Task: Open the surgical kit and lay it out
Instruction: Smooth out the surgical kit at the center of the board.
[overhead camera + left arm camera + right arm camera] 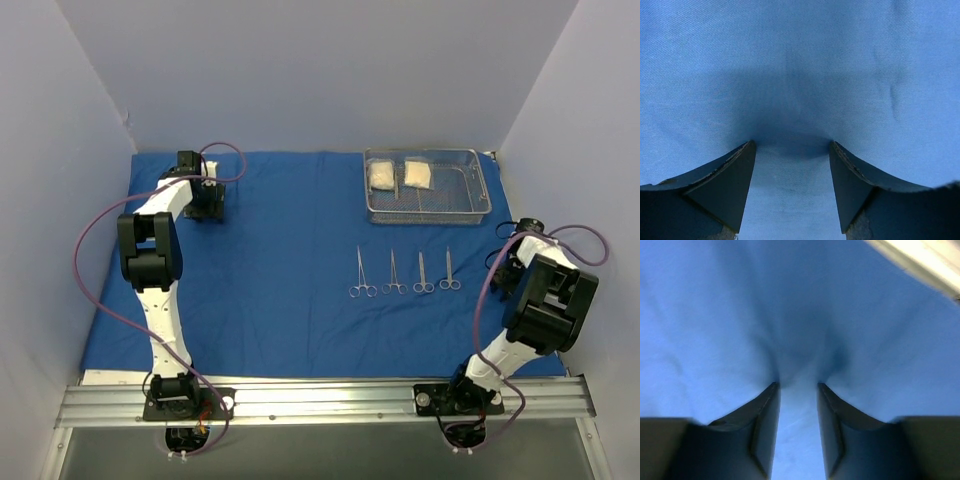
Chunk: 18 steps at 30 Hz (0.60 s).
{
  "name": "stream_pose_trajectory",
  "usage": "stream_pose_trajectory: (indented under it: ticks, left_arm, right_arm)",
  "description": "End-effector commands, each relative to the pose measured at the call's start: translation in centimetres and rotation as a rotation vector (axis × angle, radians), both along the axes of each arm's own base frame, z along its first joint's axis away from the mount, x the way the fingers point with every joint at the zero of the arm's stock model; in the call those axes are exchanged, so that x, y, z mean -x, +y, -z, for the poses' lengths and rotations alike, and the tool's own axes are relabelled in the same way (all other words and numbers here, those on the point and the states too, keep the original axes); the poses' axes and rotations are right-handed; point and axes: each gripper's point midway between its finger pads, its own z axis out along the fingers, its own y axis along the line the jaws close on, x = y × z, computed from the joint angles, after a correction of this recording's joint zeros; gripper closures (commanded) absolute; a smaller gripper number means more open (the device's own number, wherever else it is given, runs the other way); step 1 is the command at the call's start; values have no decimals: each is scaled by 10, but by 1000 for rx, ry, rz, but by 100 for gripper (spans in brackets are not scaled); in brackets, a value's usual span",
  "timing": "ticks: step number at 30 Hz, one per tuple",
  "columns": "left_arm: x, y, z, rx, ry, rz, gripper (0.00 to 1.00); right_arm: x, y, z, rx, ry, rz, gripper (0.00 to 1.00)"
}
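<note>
Left gripper (791, 144) and right gripper (798, 385) stood with jaws parted, tips on the spread cloth (270, 290) at opposite edges; tray (455, 200) sat far right, clamps (394, 288) before it. Smoothing wanted gentle outward pulls, sparing the clamps.

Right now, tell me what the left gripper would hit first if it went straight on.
The blue cloth. The left gripper points straight at it with nothing between; its tips seem to touch the fabric, though depth is unclear.
</note>
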Motion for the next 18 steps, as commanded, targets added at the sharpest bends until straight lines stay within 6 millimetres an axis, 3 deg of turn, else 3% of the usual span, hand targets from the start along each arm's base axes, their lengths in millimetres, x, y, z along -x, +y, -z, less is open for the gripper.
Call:
stream_pose_trajectory:
  ticks: [1, 3, 5, 18]
  left_arm:
    - [-14, 4, -6, -1, -46, 6, 30]
    - [-13, 4, -5, -1, -41, 4, 30]
    - [-13, 8, -4, -9, -39, -7, 30]
    - [-14, 22, 5, -14, -30, -39, 30]
  right_arm:
    - [7, 11, 14, -23, 35, 36, 76]
    - [16, 11, 20, -26, 43, 72, 93]
    - [23, 6, 20, -16, 37, 104, 99]
    - [52, -22, -7, 31, -8, 204, 100]
